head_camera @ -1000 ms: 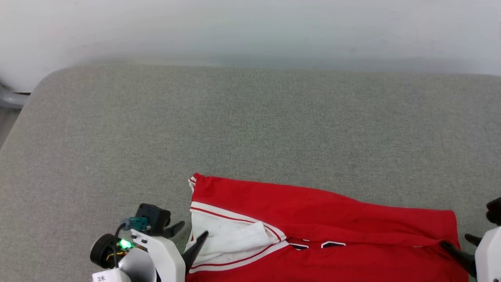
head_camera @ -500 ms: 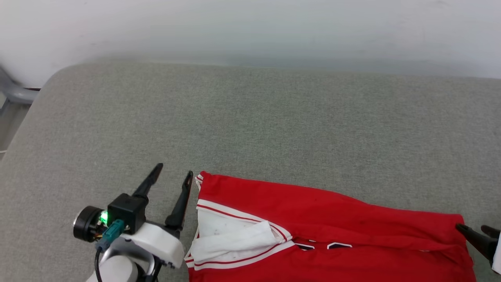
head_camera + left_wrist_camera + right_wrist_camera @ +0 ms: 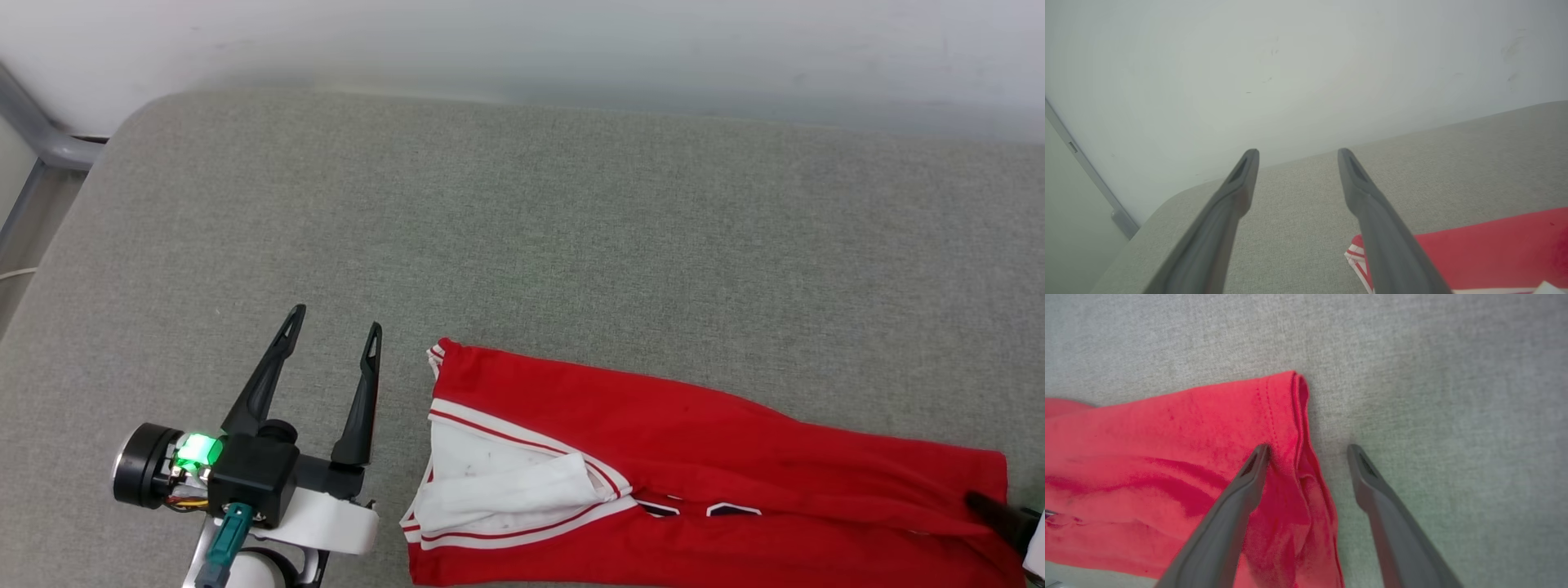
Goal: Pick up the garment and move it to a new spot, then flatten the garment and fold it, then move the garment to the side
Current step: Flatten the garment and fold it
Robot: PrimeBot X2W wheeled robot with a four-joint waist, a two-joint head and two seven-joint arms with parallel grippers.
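The left gripper point(image 3: 336, 318) and right gripper point(image 3: 1308, 447) are held spread, empty; the fold of the jersey point(image 3: 694, 441) could be undone if one layer alone is caught.

Garment point(image 3: 702, 482) lies on padded surface point(image 3: 571, 229), near-right area, long axis left to right. Left gripper point(image 3: 336, 318) just left of garment's left end, not touching. Right gripper point(image 3: 1308, 448) at garment's right end: one finger over cloth, other over bare surface beside hem. Wall point(image 3: 522, 41) behind surface's far edge.
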